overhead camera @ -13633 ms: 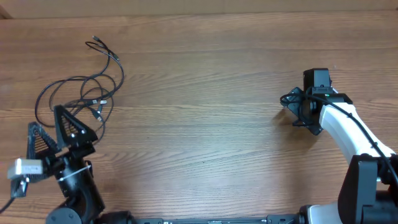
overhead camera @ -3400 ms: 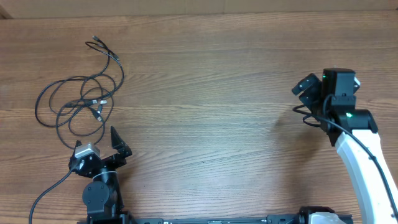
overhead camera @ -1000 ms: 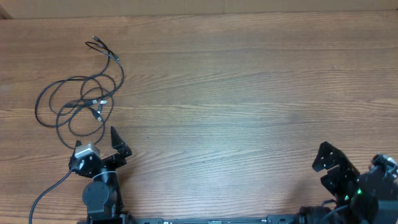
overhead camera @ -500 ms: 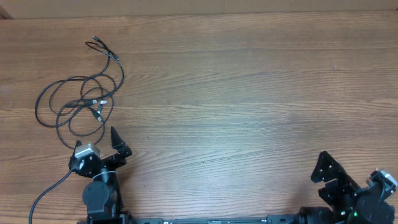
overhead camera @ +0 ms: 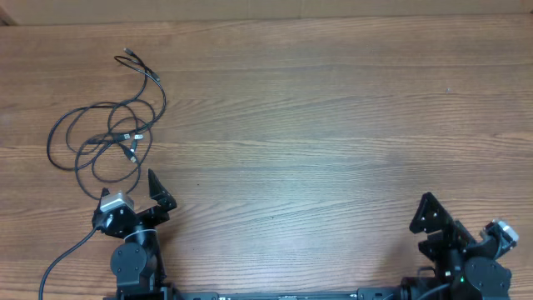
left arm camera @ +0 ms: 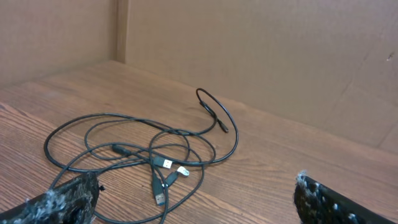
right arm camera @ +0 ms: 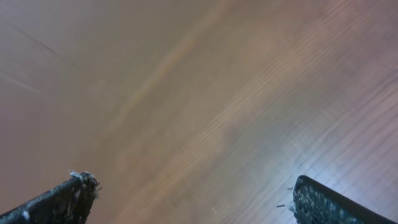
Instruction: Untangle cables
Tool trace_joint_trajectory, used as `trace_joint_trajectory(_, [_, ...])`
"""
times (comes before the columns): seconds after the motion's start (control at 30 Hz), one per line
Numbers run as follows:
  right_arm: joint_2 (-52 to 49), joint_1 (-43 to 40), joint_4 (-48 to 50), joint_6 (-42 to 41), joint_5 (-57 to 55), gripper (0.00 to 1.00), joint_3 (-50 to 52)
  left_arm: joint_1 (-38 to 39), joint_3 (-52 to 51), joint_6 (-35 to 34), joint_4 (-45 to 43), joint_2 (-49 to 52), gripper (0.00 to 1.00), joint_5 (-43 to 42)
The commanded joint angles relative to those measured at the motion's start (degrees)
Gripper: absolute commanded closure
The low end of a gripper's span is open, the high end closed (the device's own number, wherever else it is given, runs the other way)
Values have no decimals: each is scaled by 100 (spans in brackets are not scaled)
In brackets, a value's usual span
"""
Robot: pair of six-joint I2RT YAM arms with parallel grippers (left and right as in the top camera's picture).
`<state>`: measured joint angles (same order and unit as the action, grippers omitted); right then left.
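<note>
**Cables bunched far left, both claws open and empty**

Far left of the surface (overhead camera: pixel 291 125): the cables (overhead camera: pixel 108 133) lay in a loose bunch of overlapping black loops. They crossed one another near the middle of the bunch. One strand ran out of the bunch toward the far edge and ended in a small plug (overhead camera: pixel 127 53). In your left wrist view, several plug ends (left arm camera: pixel 168 163) with silvery tips sat close together inside the loops, flat on the wood. A plain cardboard wall (left arm camera: pixel 249 56) stood behind the surface.

Left, near edge: your left claw (overhead camera: pixel 129 190) sat just on the near side of the bunch and pointed toward it. Its jaws were spread wide with nothing between them. The nearest loop lay close to the left finger (left arm camera: pixel 68 199). I could not tell from either view whether they touched.

Middle: bare wood grain only.

Right, near edge: your right claw (overhead camera: pixel 460 223) sat at the near-right corner, well apart from the cables. Its jaws were likewise spread wide and held nothing. Your right wrist view showed only blurred wood between the two dark fingertips (right arm camera: pixel 329 202), with no cable in sight there.
</note>
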<state>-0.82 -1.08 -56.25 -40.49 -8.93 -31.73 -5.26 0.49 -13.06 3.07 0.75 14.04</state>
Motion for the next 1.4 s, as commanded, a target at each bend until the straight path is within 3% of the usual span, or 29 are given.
trace_joint_trajectory(0.0, [66,-17,699,4,-4,0,315,-7,-22,149,-4,-50,0,-57])
trace_joint_trajectory(0.23, [66,-17,3646,4,-4,0,1421,-7,-22,149,-4,-50,1,-57])
trace_joint_trajectory(0.43, [66,-15,4017,4,-4,0,1770,-7,-22,146,-4,-50,1,-57])
trace_joint_trajectory(0.67, [66,-11,5154,4,-4,0,2337,-7,-22,146,-4,-50,0,-57])
trace_joint_trajectory(1.0, [66,-4,5412,4,-7,0,3143,-7,-22,149,-4,-50,0,-57])
trace_joint_trajectory(1.37, [66,9,5252,4,-2,0,3130,-7,-22,149,-4,-50,0,-57])
